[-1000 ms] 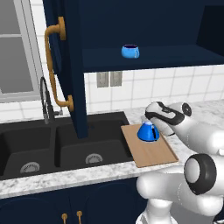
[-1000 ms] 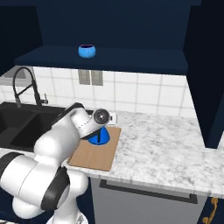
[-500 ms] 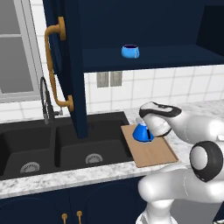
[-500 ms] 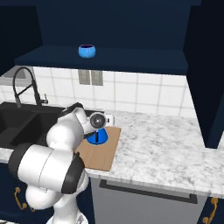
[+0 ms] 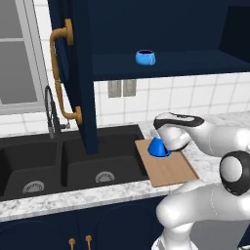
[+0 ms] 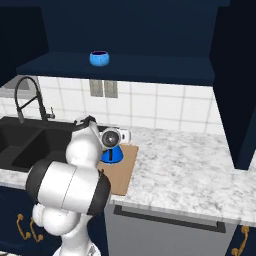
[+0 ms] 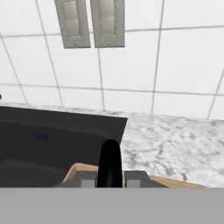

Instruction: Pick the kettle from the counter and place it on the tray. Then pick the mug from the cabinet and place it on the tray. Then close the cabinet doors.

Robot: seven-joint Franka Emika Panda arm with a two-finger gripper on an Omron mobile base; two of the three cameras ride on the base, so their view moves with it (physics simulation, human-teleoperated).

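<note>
Under your gripper point(image 5: 163, 141), the kettle point(image 5: 158, 147) stands on the tray point(image 5: 168, 168). Finger state: you cannot tell. Far above them, the mug point(image 5: 145, 57) sits in the cabinet point(image 5: 161, 66).

White tile wall point(image 5: 195, 97) w/ outlets point(image 7: 89, 22), window point(image 5: 17, 53).

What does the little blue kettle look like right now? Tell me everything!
The kettle is small, glossy blue and cone-shaped. It sits upright on the far end of the wooden tray, beside the black sink. The end effector covers its top, so the lid can't be seen. In the hand view its black handle rises between the fingertips.
</note>
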